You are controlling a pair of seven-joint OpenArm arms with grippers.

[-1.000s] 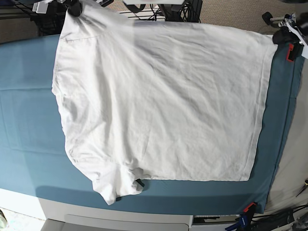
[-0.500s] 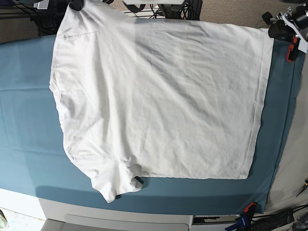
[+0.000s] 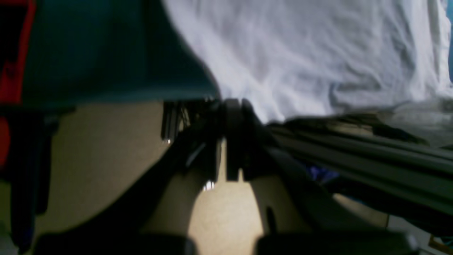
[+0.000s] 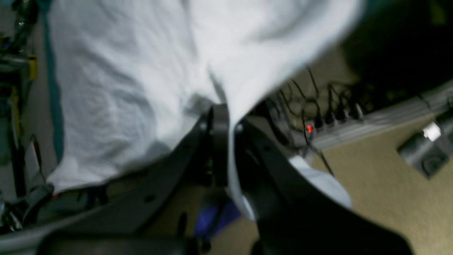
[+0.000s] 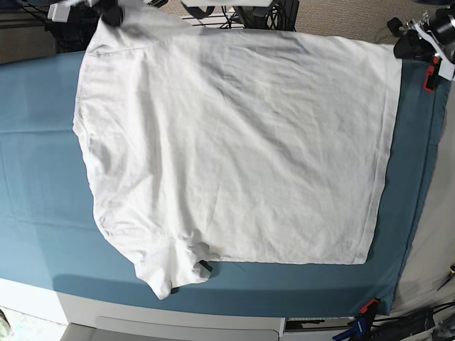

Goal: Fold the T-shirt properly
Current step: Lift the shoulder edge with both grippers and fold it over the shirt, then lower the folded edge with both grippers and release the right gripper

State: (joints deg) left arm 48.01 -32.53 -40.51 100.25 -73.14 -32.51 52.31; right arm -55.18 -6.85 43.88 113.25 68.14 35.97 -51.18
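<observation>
The white T-shirt [image 5: 234, 149] lies spread over the teal table cloth [image 5: 35, 177], one sleeve hanging toward the near edge. At the far right corner my left gripper [image 5: 407, 48] is shut on the shirt's hem corner. The left wrist view shows its fingers [image 3: 231, 106] pinched together on the edge of the T-shirt [image 3: 318, 53] just past the cloth [image 3: 106, 53]. My right gripper [image 5: 110, 14] holds the far left corner. In the right wrist view it [image 4: 222, 113] is shut, with fabric of the T-shirt [image 4: 124, 81] running between the fingers.
A red clamp [image 5: 429, 77] grips the cloth at the right end, another [image 5: 367, 306] at the near right corner. A small black thing [image 5: 205, 268] lies by the shirt's near hem. Behind the table, a power strip and cables [image 4: 318, 124] lie on the floor.
The corner in my left gripper has moved a little toward the far edge. The far hem is drawn straighter, and the shirt has slid slightly away from the near edge.
</observation>
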